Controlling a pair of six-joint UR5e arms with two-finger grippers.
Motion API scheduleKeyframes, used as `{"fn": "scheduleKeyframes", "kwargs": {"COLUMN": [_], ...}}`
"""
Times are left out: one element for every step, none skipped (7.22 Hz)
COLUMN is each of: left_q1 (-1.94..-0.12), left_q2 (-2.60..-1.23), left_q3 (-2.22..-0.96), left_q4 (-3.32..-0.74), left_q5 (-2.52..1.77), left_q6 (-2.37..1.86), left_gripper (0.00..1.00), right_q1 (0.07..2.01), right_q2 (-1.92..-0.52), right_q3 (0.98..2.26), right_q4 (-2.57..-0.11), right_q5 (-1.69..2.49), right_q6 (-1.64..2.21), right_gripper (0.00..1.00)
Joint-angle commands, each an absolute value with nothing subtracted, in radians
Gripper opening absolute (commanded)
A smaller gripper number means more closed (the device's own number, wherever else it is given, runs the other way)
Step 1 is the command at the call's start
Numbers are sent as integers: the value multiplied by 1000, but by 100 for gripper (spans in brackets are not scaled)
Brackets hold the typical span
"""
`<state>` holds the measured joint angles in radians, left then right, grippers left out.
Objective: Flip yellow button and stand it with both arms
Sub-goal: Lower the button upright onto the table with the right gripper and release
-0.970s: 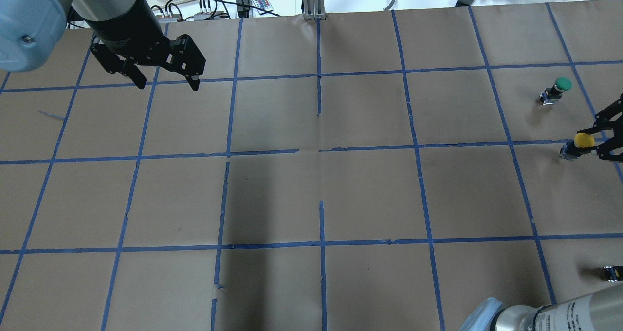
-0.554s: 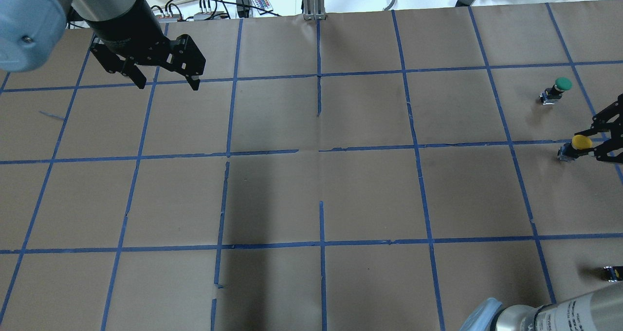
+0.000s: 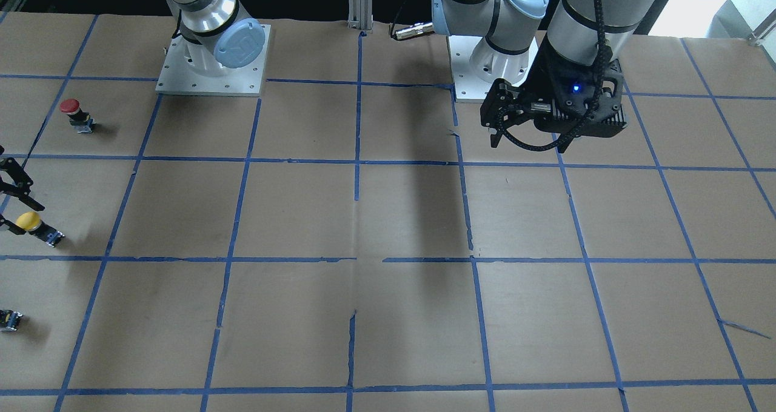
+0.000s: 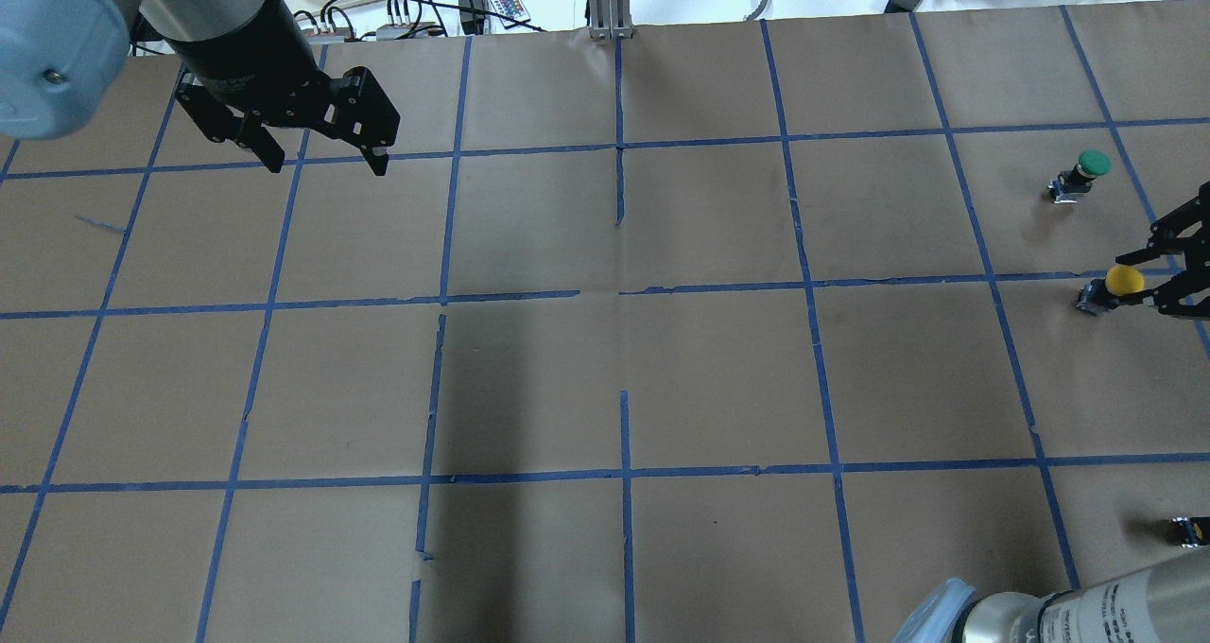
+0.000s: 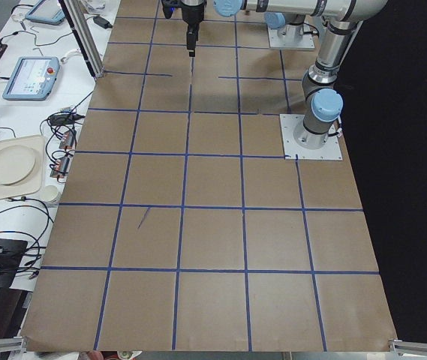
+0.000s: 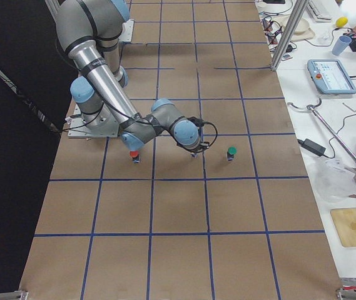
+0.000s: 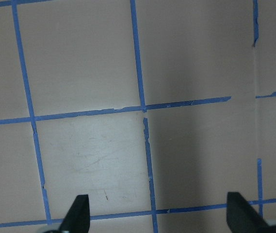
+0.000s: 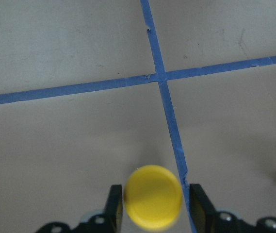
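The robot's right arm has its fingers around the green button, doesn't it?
Not quite. The right arm's fingers are around the yellow button, not the green one. The right wrist view shows the yellow cap sitting between them. In the overhead view the green button stands apart on the table with nothing touching it.

Looks pretty standard tbh: silver tube links on left arm [image 3: 579, 6] and right arm [image 3: 200, 3], chunky light-blue joint caps [image 3: 240, 43], one with a small screw [image 4: 52, 77] in its face. Black left claw [image 4: 328, 165] and right claw [image 8: 154, 206], skeletal linkage fingers. Tiny blue light [image 3: 575, 87] on the wrist block, black cable [image 3: 599, 18] down the tube, printed label [image 4: 1097, 610]. Square silver base plates [image 3: 182, 85].
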<state>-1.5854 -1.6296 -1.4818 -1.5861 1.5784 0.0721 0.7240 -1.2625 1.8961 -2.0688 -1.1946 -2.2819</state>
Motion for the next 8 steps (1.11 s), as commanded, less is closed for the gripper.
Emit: {"fn": "scheduleKeyframes", "kwargs": {"left_q1": [-1585,-1586,-1585,-1585,-1585,-1585,-1585,-1583], "left_q2": [-1631,-1631,-1631,-1631,-1629,-1629,-1631,-1631], "left_q3": [-1482,-1482,-1482,-1480,-1482,-1482,-1480,-1480], "left_q4": [-1586,-1585,-1585,-1585,-1585,-1585,-1585,-1585], "left_q5": [1580,1580,1578,1580,1580,1580,1580,1580], "left_q6": [72,72,72,72,72,72,72,74], "left_gripper": [100,100,100,100,100,100,100,100], "right_q1": [724,724,724,724,724,726,732,744], "right_q2": [-1262,-1264,-1278,-1288,-1301,-1319,-1366,-1452], "right_q3": [1896,1896,1885,1873,1858,1852,1853,1855], "right_q4": [-2069,-2069,-2069,-2069,-2065,-2060,-2046,-1966], "right_q5": [-1195,-1195,-1195,-1195,-1200,-1203,-1207,-1209], "right_q6": [-2281,-2280,-2276,-2226,-2135,-2084,-2000,-1845], "right_gripper": [74,76,76,76,82,83,87,97]}}
